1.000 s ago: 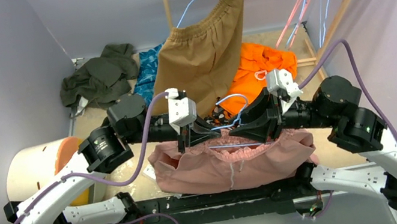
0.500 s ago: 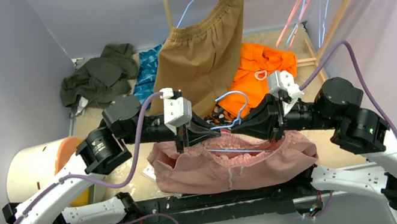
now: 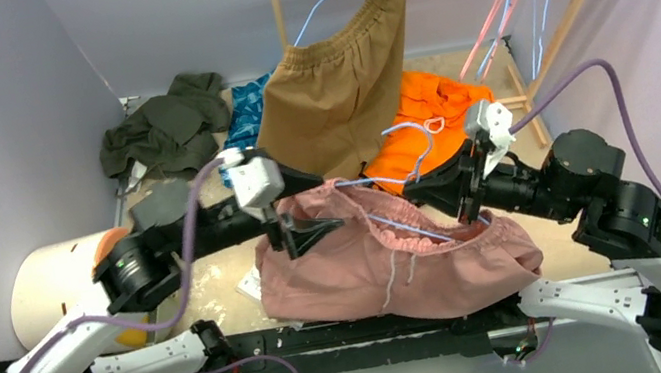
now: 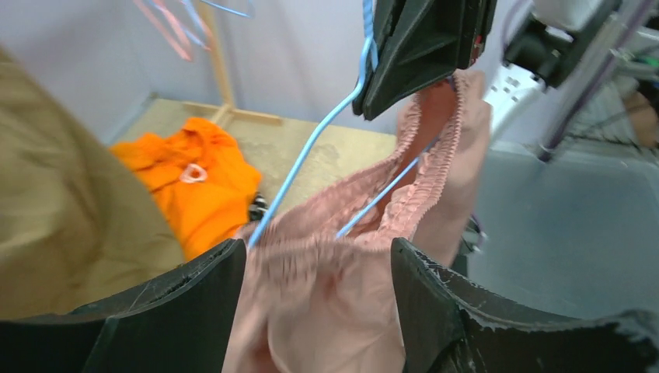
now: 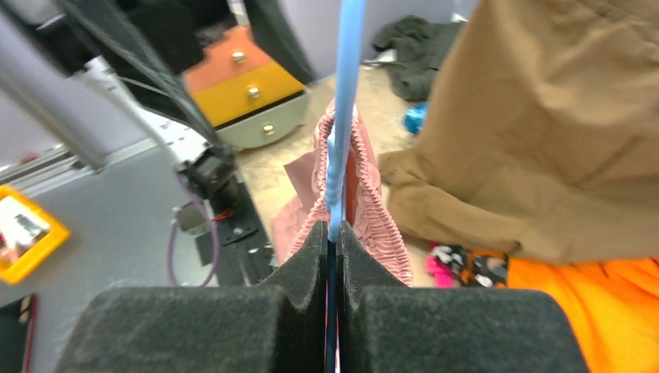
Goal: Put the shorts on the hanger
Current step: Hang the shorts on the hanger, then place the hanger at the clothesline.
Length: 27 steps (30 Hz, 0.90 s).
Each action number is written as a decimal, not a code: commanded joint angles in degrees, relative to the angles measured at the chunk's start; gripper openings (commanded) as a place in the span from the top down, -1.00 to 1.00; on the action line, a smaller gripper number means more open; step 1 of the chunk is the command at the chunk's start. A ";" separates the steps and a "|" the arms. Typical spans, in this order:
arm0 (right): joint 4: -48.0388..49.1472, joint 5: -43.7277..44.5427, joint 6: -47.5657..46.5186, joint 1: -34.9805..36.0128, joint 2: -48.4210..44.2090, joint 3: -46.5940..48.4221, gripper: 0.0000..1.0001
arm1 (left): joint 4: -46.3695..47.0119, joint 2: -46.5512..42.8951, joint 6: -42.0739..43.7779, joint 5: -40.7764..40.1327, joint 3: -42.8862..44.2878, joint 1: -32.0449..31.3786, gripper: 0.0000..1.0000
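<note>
Only container I could see: a white round tub [image 3: 44, 285] at the bench's left edge, with an orange-and-yellow block [image 5: 256, 93] sitting in it. The block had small studs on its face, but the left arm covered part of it from above and I couldn't tell what it was. The shorts [image 3: 392, 273] lay heaped at the bench's near edge, about the middle, between the two arms, with the waistband raised. The hanger [image 5: 346, 93] ran into the waist opening, one wire passing under the gathered elastic, hook end toward the orange garment [image 3: 431, 114]. Right gripper [image 5: 332, 233] was clamped on the hanger's wire, pads pressed together with only the wire between. Left gripper [image 4: 317, 260] stood wide, pink fabric bunched in the gap. The wrist view was blurred, so I couldn't tell if the cloth touched either pad. How far the hanger reached inside the shorts was hidden by the cloth. Tan-brown shorts [image 3: 340, 83] hung above the far edge, their support cut off from view. Dark green garment [image 3: 159, 124] lay in the far left corner, with a blue patterned cloth [image 3: 245, 125] beside it, mostly tucked behind the tan pair. Pink hangers [image 3: 509, 4] hung up at the far right, tops cut off. Something small and multicoloured [image 5: 466, 272] peeked from under the tan pair; couldn't make it out.
</note>
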 commanded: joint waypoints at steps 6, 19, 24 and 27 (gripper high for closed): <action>-12.30 23.98 3.83 0.23 2.79 8.41 1.00 | 0.66 -14.58 1.74 -19.84 -4.14 0.09 -0.42; -25.13 48.84 13.60 0.22 13.98 17.64 1.00 | 3.28 -14.51 0.58 -24.55 -11.35 0.07 -0.43; -24.44 56.67 14.63 0.21 19.50 21.09 1.00 | 6.19 -14.20 -1.86 -25.65 -15.88 0.13 -0.43; -24.22 62.27 14.54 0.03 22.44 21.69 1.00 | 7.50 -15.11 -2.70 -26.50 -17.99 0.10 -0.43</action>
